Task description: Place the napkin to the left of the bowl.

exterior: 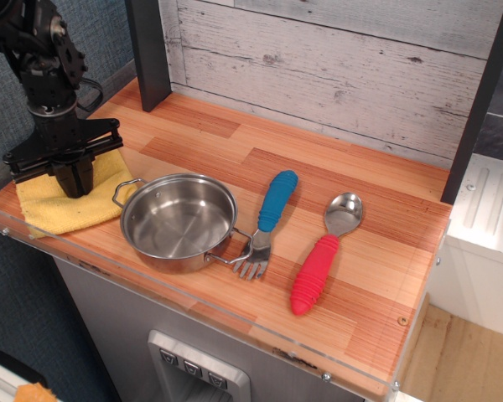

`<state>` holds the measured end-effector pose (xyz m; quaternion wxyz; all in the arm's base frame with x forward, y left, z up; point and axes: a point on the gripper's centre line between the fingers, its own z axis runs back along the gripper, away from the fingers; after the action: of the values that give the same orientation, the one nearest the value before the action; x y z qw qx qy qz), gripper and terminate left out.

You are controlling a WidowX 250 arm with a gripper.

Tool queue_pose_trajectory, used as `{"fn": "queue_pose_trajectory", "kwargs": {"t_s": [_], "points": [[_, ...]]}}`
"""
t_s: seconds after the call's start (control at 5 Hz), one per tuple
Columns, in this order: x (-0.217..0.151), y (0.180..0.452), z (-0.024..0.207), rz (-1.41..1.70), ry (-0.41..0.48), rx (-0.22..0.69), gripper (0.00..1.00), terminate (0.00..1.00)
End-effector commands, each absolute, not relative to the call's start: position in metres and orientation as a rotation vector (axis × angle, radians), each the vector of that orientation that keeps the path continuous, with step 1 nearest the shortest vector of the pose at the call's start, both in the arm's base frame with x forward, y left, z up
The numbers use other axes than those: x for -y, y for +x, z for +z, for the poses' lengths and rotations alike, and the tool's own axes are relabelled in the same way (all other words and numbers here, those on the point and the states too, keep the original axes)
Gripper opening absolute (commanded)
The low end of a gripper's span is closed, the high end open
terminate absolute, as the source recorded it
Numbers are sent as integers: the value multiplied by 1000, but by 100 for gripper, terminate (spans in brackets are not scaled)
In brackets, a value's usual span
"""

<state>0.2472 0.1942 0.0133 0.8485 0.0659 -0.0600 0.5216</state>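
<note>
The yellow napkin (57, 209) lies on the wooden counter at its far left edge, just left of the steel bowl (178, 221). The napkin's right edge is close to the bowl's left loop handle (126, 191). My gripper (72, 182) points straight down onto the middle of the napkin, with its fingers (64, 177) close together and pressing on the cloth. The gripper hides part of the napkin's middle. The bowl is empty and upright.
A blue-handled fork (271, 214) lies right of the bowl, touching its right handle. A red-handled spoon (322, 256) lies further right. A dark post (148, 50) stands behind the napkin. The counter's front-left edge (33, 238) runs just below the napkin.
</note>
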Motion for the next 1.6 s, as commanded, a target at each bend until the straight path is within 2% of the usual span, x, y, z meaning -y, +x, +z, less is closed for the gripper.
{"fn": "queue_pose_trajectory", "kwargs": {"t_s": [0.0, 0.4, 0.6, 1.0, 1.2, 1.4], "points": [[-198, 250, 43, 1134, 142, 203, 100, 0], [-198, 256, 65, 1157, 165, 281, 100, 0], [-193, 259, 81, 1149, 140, 307, 100, 0], [-165, 283, 95, 972, 89, 264, 100, 0], [-142, 302, 100, 724, 62, 185, 100, 0], [-131, 310, 107, 570, 52, 157, 100, 0]]}}
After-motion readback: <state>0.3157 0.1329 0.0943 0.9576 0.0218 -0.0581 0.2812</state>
